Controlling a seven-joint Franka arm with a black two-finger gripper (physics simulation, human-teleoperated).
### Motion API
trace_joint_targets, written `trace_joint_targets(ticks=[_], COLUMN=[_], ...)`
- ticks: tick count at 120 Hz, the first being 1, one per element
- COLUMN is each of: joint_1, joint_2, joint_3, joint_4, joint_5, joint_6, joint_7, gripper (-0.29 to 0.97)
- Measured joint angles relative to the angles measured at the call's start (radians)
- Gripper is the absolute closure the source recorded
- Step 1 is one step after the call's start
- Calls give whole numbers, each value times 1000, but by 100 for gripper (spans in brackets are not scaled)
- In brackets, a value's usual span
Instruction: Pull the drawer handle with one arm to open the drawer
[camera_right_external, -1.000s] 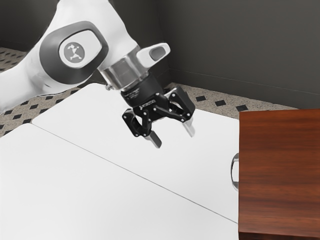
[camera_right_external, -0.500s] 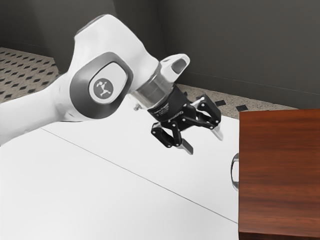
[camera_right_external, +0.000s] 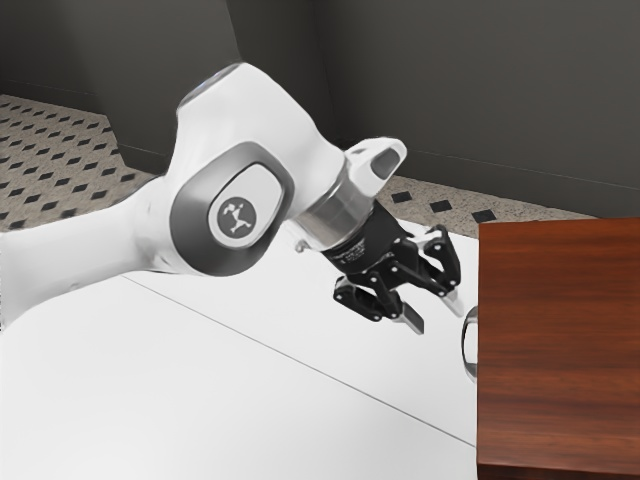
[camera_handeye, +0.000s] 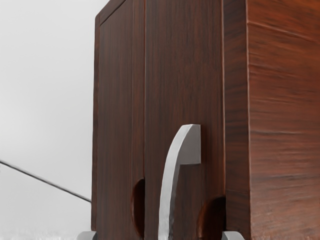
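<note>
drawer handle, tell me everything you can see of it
The drawer handle is a grey, metal-looking band that bows out in an arc from the dark wooden drawer front, with a round recess in the wood on each side of it. It sits on the face turned toward the exterior view's left. Nothing touches it: the open gripper hangs just short of it.

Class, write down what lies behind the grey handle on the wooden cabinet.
Behind the handle is the dark wooden drawer front, with two darker patches on either side. The drawer's inside is covered by that front, so it cannot be seen.
</note>
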Motion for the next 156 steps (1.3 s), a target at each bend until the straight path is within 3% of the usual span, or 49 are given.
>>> trace_joint_targets(ticks=[82,156], joint_1=[5,0], joint_2=[34,36], joint_3=[-19,2], joint_4=[-15,-23], joint_5=[-6,-31], joint_6=[9,10], joint_7=[26,40], gripper=[47,67])
